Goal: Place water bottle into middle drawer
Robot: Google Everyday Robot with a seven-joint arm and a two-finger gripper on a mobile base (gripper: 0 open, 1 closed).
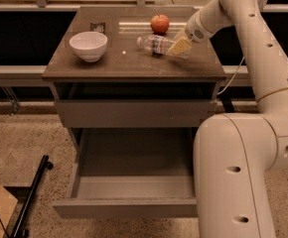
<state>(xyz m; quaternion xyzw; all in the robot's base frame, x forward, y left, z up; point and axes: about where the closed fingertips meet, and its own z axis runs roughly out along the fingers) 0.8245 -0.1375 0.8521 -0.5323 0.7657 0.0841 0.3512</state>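
Plastic water bottle (154, 44) lying on your tabletop (109, 66) | gripper (180, 46) at its base end, whether it grips you cannot tell | middle drawer (134, 186) stands open below

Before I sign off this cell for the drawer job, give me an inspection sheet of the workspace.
Surface: glossy brown tabletop, level.
Job's things: small clear plastic water bottle lying on its side on the tabletop; wide grey-brown middle drawer pulled open.
Clutter: round white bowl, red apple, small dark square object.
Grippers: cream gripper at the bottle's base end, low over the tabletop.
Cables: pale cable hanging right of the cabinet.
Surroundings: speckled floor, black pole lying left, plain top drawer shut.
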